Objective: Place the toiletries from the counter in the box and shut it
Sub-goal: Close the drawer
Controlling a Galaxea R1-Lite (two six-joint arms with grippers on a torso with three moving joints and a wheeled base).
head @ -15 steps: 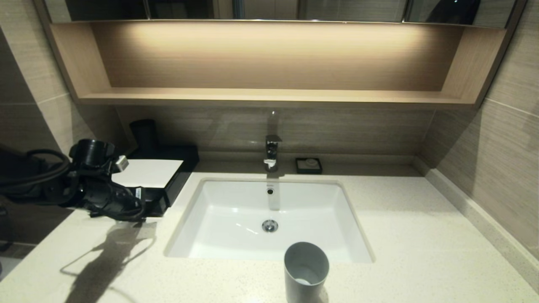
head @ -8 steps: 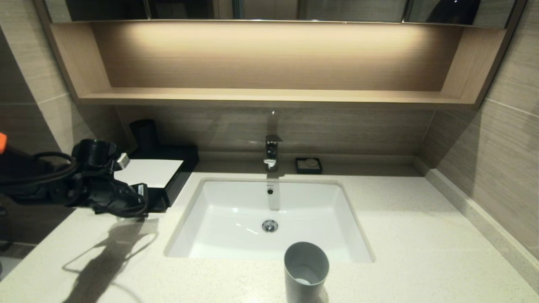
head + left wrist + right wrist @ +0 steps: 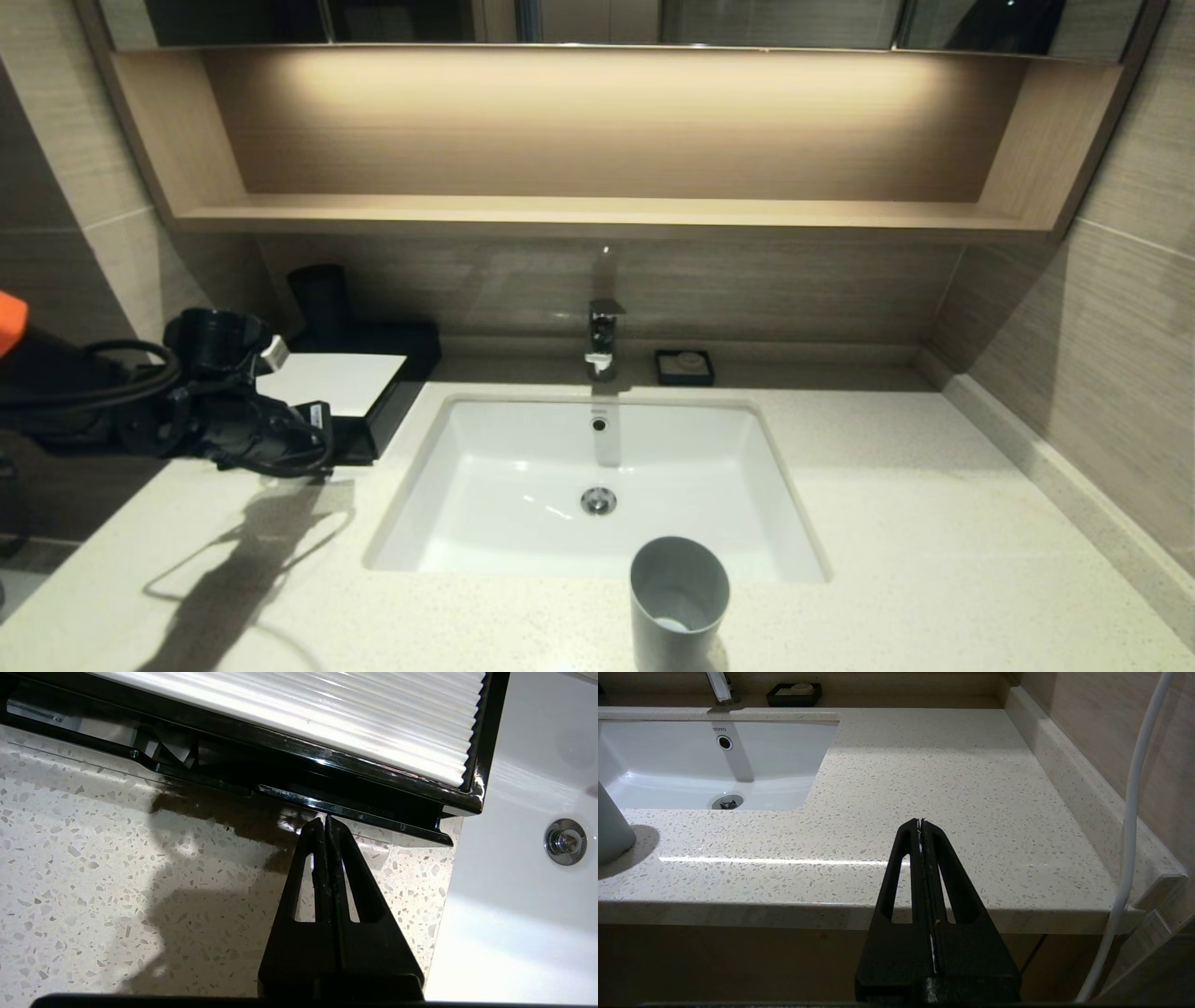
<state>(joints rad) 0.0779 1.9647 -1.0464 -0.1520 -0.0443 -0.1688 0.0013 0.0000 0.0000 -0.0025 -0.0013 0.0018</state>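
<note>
Head view gives us the counter [image 3: 896,523], a broad speckled off-white top with the white sunken basin [image 3: 523,485] set in its middle. At the far left corner, against the wall, sits the box [image 3: 373,392], low and black with a white ribbed top panel; its front drawer edge shows in our left wrist view, still sticking out from the black frame. Our left gripper [image 3: 325,820] hovers low over the counter at that drawer front, fingers pressed together on nothing, tips just short of or touching the glossy lip; we cannot tell which. Our right gripper [image 3: 920,822], fingers likewise together and empty, hangs off the counter's near edge, right of the basin. A grey tumbler cup [image 3: 679,597] stands at the basin's near rim. A small black soap dish [image 3: 684,367] sits by the faucet [image 3: 604,338]. We see no other toiletries on the counter.
</note>
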